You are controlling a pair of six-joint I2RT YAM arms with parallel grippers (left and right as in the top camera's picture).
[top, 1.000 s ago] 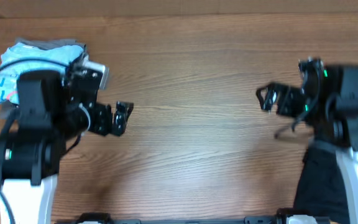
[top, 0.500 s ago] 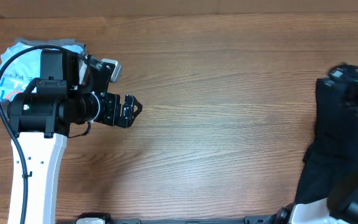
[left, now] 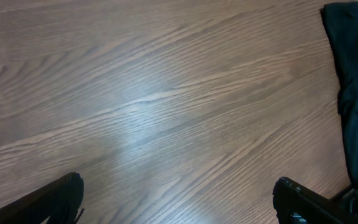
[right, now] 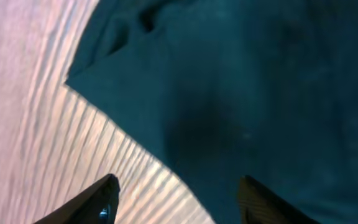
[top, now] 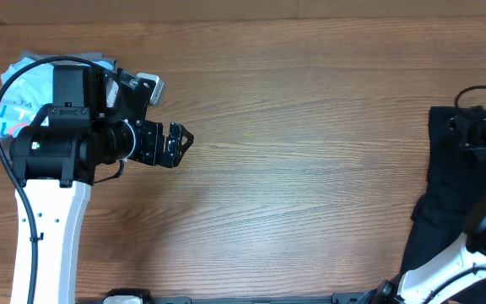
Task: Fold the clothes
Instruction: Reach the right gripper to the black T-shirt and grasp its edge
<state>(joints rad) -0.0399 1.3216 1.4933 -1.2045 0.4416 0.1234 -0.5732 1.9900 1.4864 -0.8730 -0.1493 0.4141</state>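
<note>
The shirt [top: 450, 194] lies at the right edge, long axis near-to-far, directly under the right gripper [right: 179, 198], whose jaws stand apart, empty. The left gripper [top: 178, 143], wide open, is well apart, leftward.

A brown wood-grain surface [top: 310, 169] filled the overhead view, its grain running roughly left to right, and in the left wrist view it carried a pale sheen of reflected light. At its far left corner lay a crumpled light blue shirt [top: 15, 89], only partly visible, with lettering [top: 1, 118] near its left edge. A grey garment [top: 98, 61] showed at the pile's far edge, touching the blue shirt.
</note>
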